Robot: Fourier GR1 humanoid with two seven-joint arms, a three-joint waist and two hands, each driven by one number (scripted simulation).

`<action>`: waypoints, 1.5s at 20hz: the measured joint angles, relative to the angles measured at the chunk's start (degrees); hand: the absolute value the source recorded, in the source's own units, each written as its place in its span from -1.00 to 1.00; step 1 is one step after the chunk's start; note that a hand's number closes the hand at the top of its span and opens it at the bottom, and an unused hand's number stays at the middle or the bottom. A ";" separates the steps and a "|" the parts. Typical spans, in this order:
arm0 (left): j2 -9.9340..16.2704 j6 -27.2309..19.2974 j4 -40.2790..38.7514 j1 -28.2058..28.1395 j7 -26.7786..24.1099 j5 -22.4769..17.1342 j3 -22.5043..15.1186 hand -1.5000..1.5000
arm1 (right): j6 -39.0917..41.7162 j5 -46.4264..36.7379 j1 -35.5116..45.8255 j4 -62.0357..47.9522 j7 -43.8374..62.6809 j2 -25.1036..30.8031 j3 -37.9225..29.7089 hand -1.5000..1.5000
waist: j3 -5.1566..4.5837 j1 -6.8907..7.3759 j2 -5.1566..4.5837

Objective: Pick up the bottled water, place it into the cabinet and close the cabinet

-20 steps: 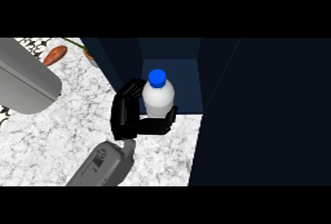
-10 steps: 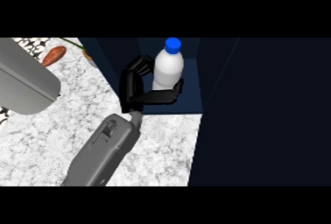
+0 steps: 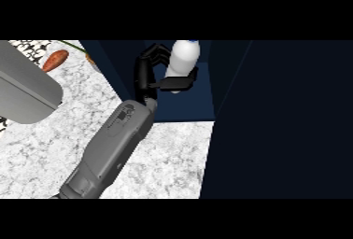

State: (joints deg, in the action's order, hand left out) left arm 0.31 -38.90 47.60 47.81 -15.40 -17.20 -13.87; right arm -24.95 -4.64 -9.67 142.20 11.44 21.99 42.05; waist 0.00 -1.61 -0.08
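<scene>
White bottled water [image 3: 183, 58] tilted in my left hand [image 3: 153, 70], fingers curled round it, inside the dark cabinet [image 3: 186, 105] past the counter's [image 3: 62, 140] back edge.

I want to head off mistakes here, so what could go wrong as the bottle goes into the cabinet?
The bottle sits tilted in the left hand, so it may topple when released. The arm reaches in beside the cabinet's left wall and could scrape it when pulling out. The open door stands close on the right.
</scene>
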 measured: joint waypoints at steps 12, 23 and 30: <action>0.23 -2.88 -21.07 9.25 -4.14 2.68 3.96 1.00 | -0.68 0.53 0.33 -0.02 -0.79 0.31 1.19 -1.00 | -0.05 -0.84 -0.34; -0.31 -2.96 -32.43 12.38 -11.80 2.26 8.83 1.00 | -0.75 1.12 0.38 0.05 -1.38 1.03 1.08 -1.00 | -0.02 -1.69 -0.54; -0.32 -5.93 -38.73 14.83 -12.16 4.49 7.97 -1.00 | -0.48 1.69 0.59 -0.31 -2.69 1.36 0.64 -1.00 | 0.00 -2.28 -0.79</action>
State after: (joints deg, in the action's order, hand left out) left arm 0.00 -44.83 8.87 62.63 -27.56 -12.70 -5.90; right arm -25.43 -2.95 -9.08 141.90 8.75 23.35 42.69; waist 0.00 -3.89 -0.87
